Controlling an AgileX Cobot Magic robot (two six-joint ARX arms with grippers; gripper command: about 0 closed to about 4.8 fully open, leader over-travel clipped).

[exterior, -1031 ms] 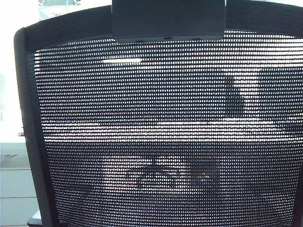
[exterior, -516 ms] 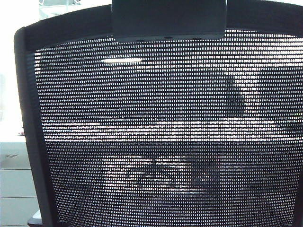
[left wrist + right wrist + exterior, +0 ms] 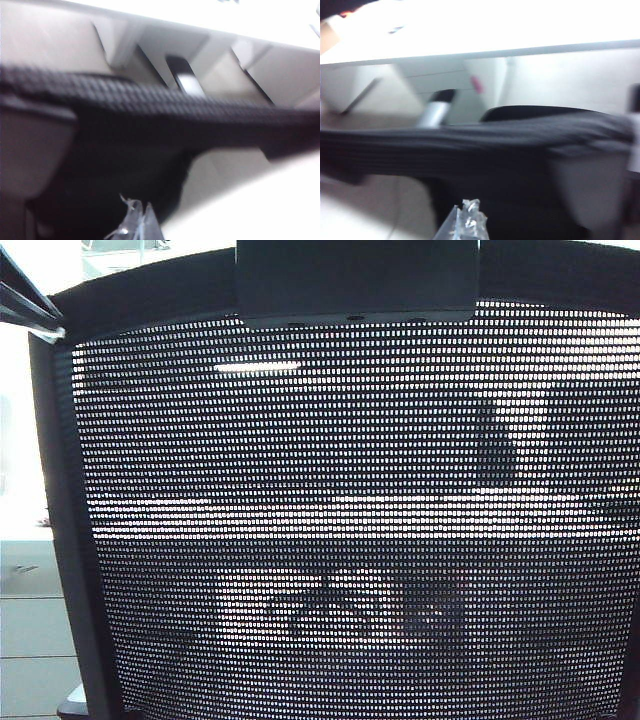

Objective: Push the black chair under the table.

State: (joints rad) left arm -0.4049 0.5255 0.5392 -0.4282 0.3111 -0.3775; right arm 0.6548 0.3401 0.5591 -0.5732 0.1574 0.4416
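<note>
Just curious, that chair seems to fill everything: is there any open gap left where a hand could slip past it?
Barely. The black chair fills nearly the whole exterior view. The only open strip runs down its left edge, over the table, where a gripper part already pokes in at the top corner. The wrist views are blurred; the left gripper and right gripper sit close against the chair.

Black chair (image 3: 350,520) cropped by exterior view, both wrist views blurred, tools barely visible
</note>
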